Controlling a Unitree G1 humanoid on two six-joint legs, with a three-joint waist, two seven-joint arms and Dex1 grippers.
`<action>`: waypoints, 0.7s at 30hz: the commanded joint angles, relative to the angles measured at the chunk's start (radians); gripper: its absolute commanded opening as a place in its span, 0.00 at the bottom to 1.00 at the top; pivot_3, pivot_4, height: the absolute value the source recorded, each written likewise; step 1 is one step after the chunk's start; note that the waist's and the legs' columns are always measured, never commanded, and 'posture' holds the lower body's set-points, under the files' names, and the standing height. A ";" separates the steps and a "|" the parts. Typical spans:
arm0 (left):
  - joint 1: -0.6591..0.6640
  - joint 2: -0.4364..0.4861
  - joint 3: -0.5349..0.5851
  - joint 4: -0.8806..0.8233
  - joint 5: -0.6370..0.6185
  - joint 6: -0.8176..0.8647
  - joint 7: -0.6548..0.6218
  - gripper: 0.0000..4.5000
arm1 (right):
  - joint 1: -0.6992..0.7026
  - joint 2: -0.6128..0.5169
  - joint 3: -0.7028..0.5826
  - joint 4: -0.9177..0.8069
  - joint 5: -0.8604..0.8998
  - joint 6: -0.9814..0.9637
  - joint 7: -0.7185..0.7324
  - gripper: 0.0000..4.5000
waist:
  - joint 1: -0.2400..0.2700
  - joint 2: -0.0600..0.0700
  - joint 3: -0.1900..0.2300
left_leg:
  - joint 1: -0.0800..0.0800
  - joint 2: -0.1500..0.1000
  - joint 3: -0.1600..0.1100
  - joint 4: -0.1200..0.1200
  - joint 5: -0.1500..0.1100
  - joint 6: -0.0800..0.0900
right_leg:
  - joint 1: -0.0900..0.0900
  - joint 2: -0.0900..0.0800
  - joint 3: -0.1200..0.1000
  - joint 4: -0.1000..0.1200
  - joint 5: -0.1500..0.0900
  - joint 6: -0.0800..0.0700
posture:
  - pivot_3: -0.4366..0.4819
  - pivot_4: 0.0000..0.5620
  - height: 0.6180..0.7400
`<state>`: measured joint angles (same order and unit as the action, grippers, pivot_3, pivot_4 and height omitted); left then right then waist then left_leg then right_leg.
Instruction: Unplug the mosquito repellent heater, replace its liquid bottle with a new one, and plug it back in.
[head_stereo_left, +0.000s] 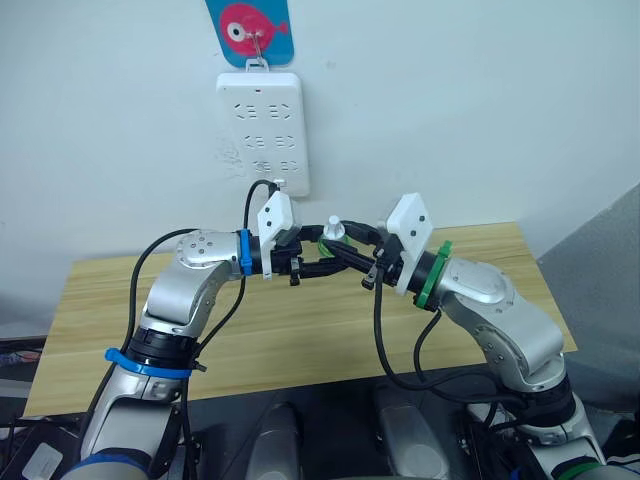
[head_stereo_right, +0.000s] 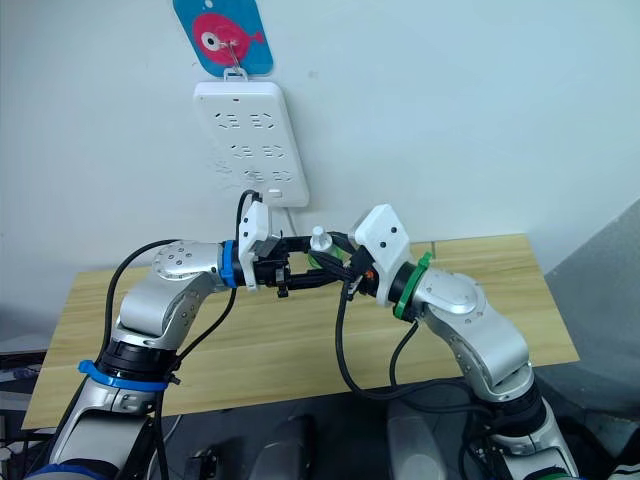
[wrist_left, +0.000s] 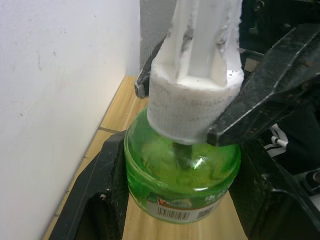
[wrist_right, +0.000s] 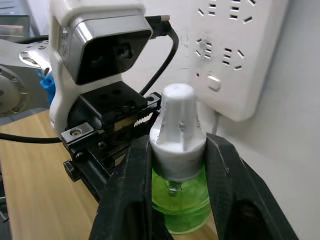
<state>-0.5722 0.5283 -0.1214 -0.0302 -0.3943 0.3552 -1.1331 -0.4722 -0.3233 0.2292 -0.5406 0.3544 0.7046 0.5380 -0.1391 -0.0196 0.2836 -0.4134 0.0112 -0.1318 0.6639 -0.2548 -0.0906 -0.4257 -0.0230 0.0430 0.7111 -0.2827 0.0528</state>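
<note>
Above the counter (head_stereo_left: 300, 330), just below the wall strip (head_stereo_left: 262, 130), both grippers are gripping one upright green bottle (wrist_right: 180, 200): the left gripper (wrist_left: 175, 190) fingers pinching its body, the right gripper (wrist_right: 177, 165) fingers clamping its white cap (wrist_right: 177, 135) directly above.

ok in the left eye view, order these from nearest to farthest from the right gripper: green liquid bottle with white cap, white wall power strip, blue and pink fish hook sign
1. Green liquid bottle with white cap: held between the right gripper and the left gripper, above the table.
2. White wall power strip: on the wall, up and toward the robot's left.
3. Blue and pink fish hook sign: above the strip, highest on the wall.
</note>
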 joint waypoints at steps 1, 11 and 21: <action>0.007 0.031 0.000 -0.051 -0.037 -0.001 -0.073 0.52 | -0.107 -0.069 0.009 0.077 0.057 -0.127 0.246 0.24 | 0.000 0.000 0.000 | 0.000 0.000 0.000 0.000 0.000 0.000 | 0.000 0.000 0.000 0.000 0.000 0.000 | 0.29 0.36 0.88; 0.004 0.087 -0.014 -0.068 -0.056 0.001 -0.188 0.52 | -0.467 -0.168 0.093 0.562 0.067 -0.294 0.831 0.24 | 0.000 0.000 0.000 | 0.002 0.001 0.000 -0.001 0.000 0.000 | 0.002 0.000 -0.001 -0.002 0.000 0.000 | 0.32 0.35 0.88; 0.054 0.077 0.020 -0.097 -0.047 0.007 -0.092 0.52 | -0.280 -0.302 -0.124 0.336 0.132 -0.141 0.646 0.86 | 0.006 0.000 0.000 | 0.000 -0.001 -0.001 -0.001 0.001 -0.001 | 0.002 -0.001 -0.001 -0.004 0.000 0.000 | 0.32 0.35 0.88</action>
<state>-0.5167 0.6075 -0.1255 -0.0820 -0.4344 0.3712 -1.2455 -0.7788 -0.6249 0.1472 -0.0933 0.4398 0.5214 1.2267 -0.1329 -0.0196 0.2836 -0.4137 0.0108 -0.1330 0.6628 -0.2541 -0.0915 -0.4242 -0.0243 0.0414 0.7071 -0.2828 0.0527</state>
